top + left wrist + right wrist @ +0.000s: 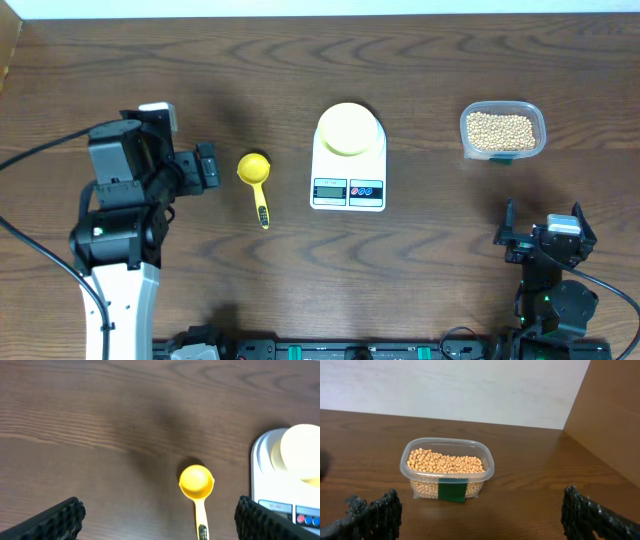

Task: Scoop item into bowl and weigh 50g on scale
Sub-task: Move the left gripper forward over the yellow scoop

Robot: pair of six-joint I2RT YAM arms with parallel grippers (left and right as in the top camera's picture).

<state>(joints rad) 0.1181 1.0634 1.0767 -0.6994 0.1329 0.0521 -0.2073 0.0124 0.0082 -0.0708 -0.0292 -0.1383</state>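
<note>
Left gripper (206, 166), jaws wide apart and empty, hovers beside the scoop (254, 172); right gripper (543, 228), equally wide and empty, faces the tub (446, 441). Beans (502, 130) fill the tub, far right. Bowl (347, 130) sits on the scale (348, 192), mid-table (420, 290).

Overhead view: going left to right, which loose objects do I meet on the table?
yellow long-handled plastic measuring scoop → white rectangular digital kitchen scale → clear rounded-rectangular plastic tub of small tan beans
</note>
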